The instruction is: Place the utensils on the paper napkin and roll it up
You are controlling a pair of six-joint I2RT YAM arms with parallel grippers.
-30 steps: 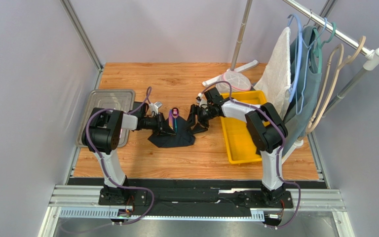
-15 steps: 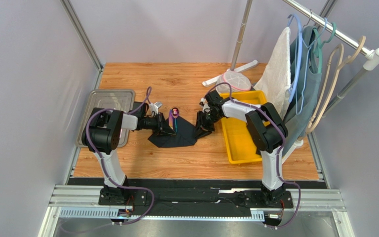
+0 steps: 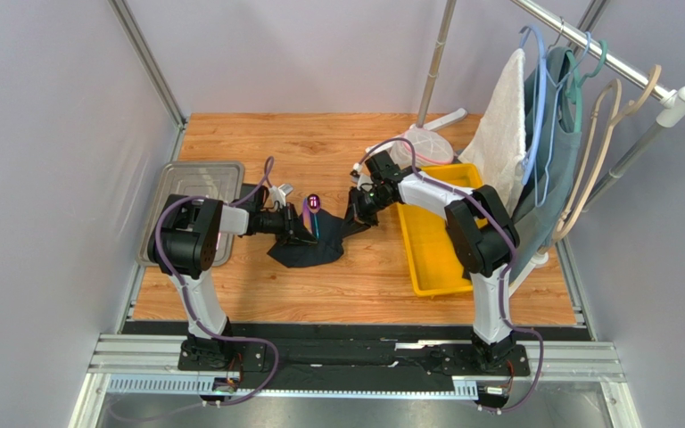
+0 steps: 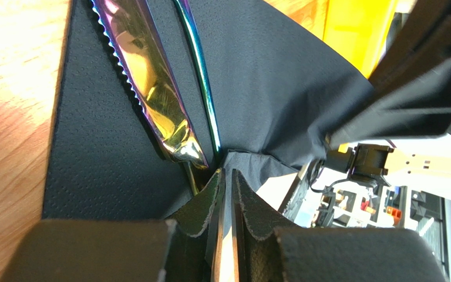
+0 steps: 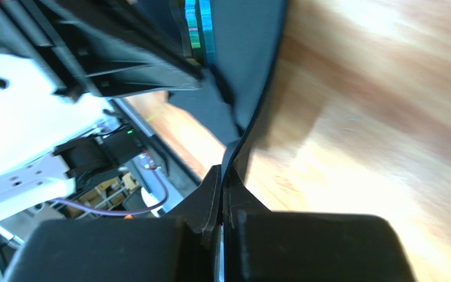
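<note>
The black paper napkin (image 3: 306, 252) lies bunched on the wooden table between the two arms. The utensils (image 3: 313, 203) rest on it, their iridescent purple heads pointing to the back. In the left wrist view a serrated iridescent blade (image 4: 151, 82) and a thin iridescent edge (image 4: 201, 88) lie on the napkin (image 4: 93, 158). My left gripper (image 4: 226, 171) sits at the napkin's left side (image 3: 300, 234), jaws almost together on a fold. My right gripper (image 3: 352, 223) is shut on the napkin's right edge (image 5: 239, 70), which runs into its tips (image 5: 225, 170) and is lifted off the wood.
A yellow tray (image 3: 426, 259) lies just right of the right gripper. A grey metal tray (image 3: 196, 178) sits at the left. A white mesh item (image 3: 422, 145) lies behind, and a rack with hangers, a white towel (image 3: 502, 134) and clothes stands at the right.
My right gripper has closed on the napkin's right edge. The napkin is narrower on that side. The left arm has hardly moved.
</note>
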